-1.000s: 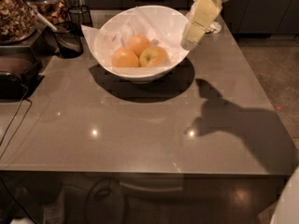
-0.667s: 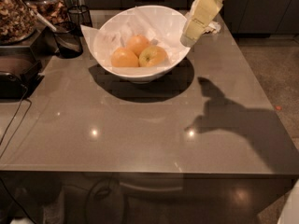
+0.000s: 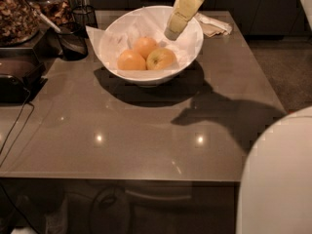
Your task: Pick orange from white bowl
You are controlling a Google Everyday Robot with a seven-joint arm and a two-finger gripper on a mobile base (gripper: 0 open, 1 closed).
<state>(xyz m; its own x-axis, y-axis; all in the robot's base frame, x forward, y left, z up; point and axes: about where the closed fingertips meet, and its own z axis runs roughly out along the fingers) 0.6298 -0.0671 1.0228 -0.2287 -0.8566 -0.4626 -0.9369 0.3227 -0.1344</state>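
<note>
1. Gripper (image 3: 172, 31) slanted down over the right inner side of the white bowl (image 3: 141, 77), tip just above the crinkled paper lining (image 3: 105, 38); fully open.
2. Orange (image 3: 130, 61) lying at the bowl's front left, below and left of the gripper tip, clearly apart from it.
3. Second orange fruit (image 3: 145, 46) just behind; yellowish fruit (image 3: 161, 58) beside it, nearest the tip.
4. Bowl standing toward the back of the grey desk (image 3: 146, 140), dark wire basket (image 3: 72, 40) to its left.

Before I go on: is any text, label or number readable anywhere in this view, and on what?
None readable.
The wide glossy white round bowl, the glass jar of brown pieces and the grey glossy table show no legible print.
The yellowish gripper, hanging over the bowl's right side, shows no markings either.
</note>
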